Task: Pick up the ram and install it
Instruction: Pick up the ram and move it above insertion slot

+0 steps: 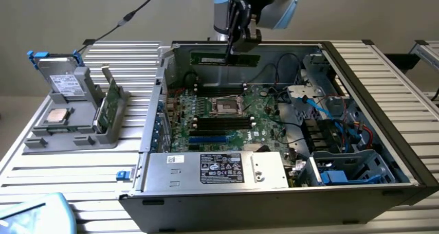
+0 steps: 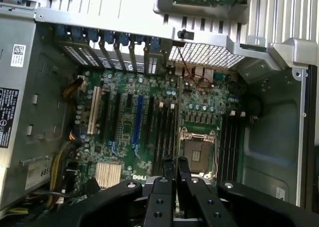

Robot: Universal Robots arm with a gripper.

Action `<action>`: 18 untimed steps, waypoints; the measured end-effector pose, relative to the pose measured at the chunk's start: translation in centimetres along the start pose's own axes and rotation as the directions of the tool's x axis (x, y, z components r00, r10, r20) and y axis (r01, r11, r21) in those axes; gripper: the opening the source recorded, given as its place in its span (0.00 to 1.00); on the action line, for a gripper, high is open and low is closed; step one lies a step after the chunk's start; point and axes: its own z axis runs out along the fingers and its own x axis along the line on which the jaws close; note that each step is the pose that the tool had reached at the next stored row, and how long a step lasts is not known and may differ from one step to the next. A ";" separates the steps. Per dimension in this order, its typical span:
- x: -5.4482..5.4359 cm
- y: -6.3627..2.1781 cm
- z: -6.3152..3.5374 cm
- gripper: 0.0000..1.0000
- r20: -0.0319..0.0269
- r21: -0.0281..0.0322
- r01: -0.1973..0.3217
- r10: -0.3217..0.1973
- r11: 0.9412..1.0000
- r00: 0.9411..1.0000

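Steel-walled and lidless, the computer case (image 1: 274, 208) lies open on the slatted metal table (image 1: 41, 177) in the exterior view. Inside it sit the green motherboard (image 1: 205, 123), a grey power supply (image 1: 213, 167) along the near wall, and a tangle of blue and red cables (image 1: 329, 108) toward the exterior view's right. Off to the exterior view's left, a grey tray (image 1: 41, 141) carries a hard drive (image 1: 65, 84), a processor chip (image 1: 56, 115) and a green card (image 1: 108, 108) standing on edge. The gripper (image 1: 237, 53) hangs over the far end of the case, clenched on the ram (image 1: 205, 59). The ram is a thin dark-green stick, held level above the board and clear of it.

From the wrist view, the gripper (image 2: 174, 170) has its fingers pressed close together. Below them lies the motherboard (image 2: 122, 137), its bare processor socket (image 2: 197, 152) flanked by long black memory slots (image 2: 162, 130).
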 end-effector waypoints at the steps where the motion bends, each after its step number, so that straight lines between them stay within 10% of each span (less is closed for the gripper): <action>1: -0.1 -0.03 0.10 0.14 -0.001 0.000 -0.001 0.001 1.000 1.000; 18: -1.4 -0.45 1.40 0.14 -0.023 0.029 -0.013 0.013 1.000 1.000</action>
